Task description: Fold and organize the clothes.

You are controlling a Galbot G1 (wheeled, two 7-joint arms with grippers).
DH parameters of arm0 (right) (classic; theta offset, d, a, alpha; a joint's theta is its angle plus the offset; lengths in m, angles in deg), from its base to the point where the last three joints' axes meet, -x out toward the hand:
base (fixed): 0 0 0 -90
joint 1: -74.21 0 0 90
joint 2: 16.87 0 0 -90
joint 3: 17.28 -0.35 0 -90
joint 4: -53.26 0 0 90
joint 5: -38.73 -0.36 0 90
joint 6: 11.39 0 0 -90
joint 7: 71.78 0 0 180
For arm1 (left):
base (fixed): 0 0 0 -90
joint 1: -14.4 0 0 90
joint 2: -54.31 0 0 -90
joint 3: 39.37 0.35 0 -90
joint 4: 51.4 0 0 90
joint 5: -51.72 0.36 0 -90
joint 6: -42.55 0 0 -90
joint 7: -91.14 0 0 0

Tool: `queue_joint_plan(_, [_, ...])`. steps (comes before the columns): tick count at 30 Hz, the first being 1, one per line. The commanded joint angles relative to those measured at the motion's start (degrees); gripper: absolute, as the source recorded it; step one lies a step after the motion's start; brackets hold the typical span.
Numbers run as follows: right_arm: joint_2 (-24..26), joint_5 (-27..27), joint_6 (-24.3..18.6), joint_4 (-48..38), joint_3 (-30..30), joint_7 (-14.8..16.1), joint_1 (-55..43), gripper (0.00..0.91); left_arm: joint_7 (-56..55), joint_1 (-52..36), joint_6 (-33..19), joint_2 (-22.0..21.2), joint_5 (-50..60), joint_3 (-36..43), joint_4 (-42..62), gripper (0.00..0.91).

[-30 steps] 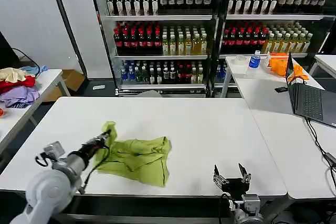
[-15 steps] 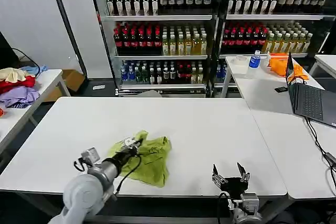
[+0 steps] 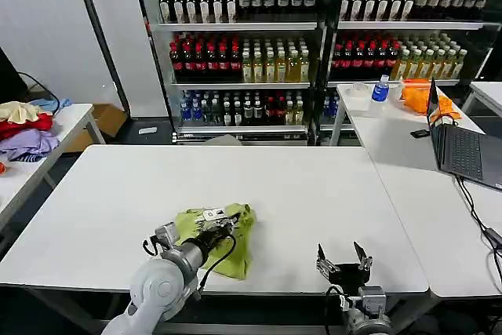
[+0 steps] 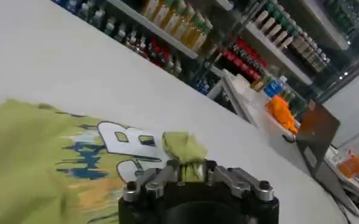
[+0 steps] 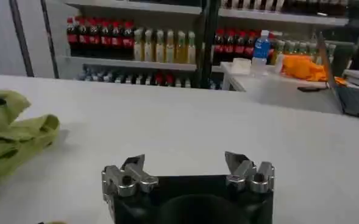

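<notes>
The clothes are one lime yellow-green T-shirt (image 3: pixel 235 242) lying bunched near the front edge of the white table (image 3: pixel 298 186). In the left wrist view its white-and-dark print (image 4: pixel 115 149) faces up. My left gripper (image 3: pixel 222 225) is over the middle of the shirt, shut on a pinched fold of its fabric (image 4: pixel 182 152), which bulges out between the jaws of the gripper (image 4: pixel 184 173). My right gripper (image 3: pixel 343 259) waits open and empty at the table's front right, apart from the shirt; seen from the right wrist (image 5: pixel 187 165), the shirt (image 5: pixel 11 137) lies off to one side.
A side table on the left carries a heap of red, purple and cream garments (image 3: pixel 25 127). On the right table are a laptop (image 3: pixel 463 151), an orange cloth (image 3: pixel 416 96) and a blue bottle (image 3: pixel 381 89). Drink coolers (image 3: pixel 314 45) stand behind.
My left gripper has travelled right from the shirt's left edge to its middle, dragging the held fabric over the shirt, which is now narrower. The right gripper has stayed put.
</notes>
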Motion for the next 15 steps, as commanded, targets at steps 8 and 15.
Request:
queue_joint_plan(8, [0.07,-0.19,-0.18,-0.02,-0.23,0.14,-0.41,0.907,5.72,-0.09,-1.47,10.32,6.76,-2.61,-5.87,0.907])
queue_joint_plan(15, [0.63,-0.49,-0.38,0.54,-0.60,0.03,-0.37,0.907,11.51,3.59,-3.32,17.59,18.72,-9.68,-6.56,0.907])
